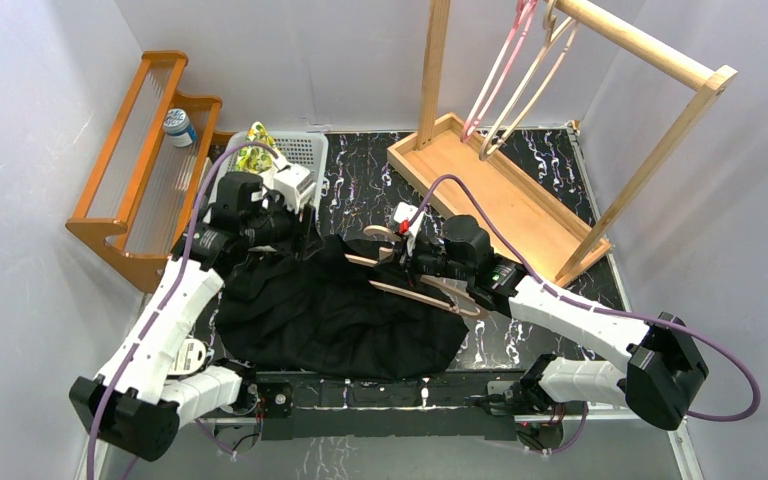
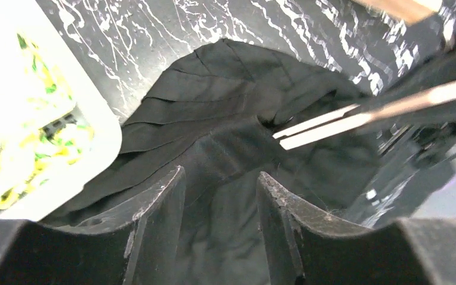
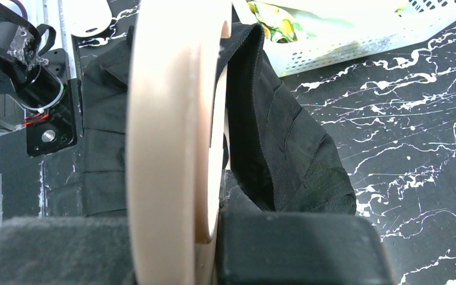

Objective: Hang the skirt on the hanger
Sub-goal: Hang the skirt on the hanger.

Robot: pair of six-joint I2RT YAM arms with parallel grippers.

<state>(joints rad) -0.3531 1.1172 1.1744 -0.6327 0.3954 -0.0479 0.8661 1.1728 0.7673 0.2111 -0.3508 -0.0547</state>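
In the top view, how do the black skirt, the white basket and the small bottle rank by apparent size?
From largest to smallest:
1. black skirt
2. white basket, partly hidden
3. small bottle, clearly the smallest

One skirt (image 1: 330, 320), one hanger (image 1: 425, 293) atop it, one basket (image 1: 305, 146), one bottle (image 1: 179, 127).

Skirt (image 1: 330, 315): black woven cloth, matt, pleated, fine ribbed weave up close. Hanger (image 3: 166, 130): pale bare wood, smooth, satin sheen. Counter (image 1: 360, 185): black, white-veined marble-look surface, slightly glossy. Basket (image 1: 300, 150): white perforated plastic, smooth. Left fingers (image 2: 154, 208): black matt plastic, edges scuffed and dusty. Garment rack (image 1: 490, 190): light unfinished wood. Shelf (image 1: 140, 150): orange-brown varnished wood, glossy.
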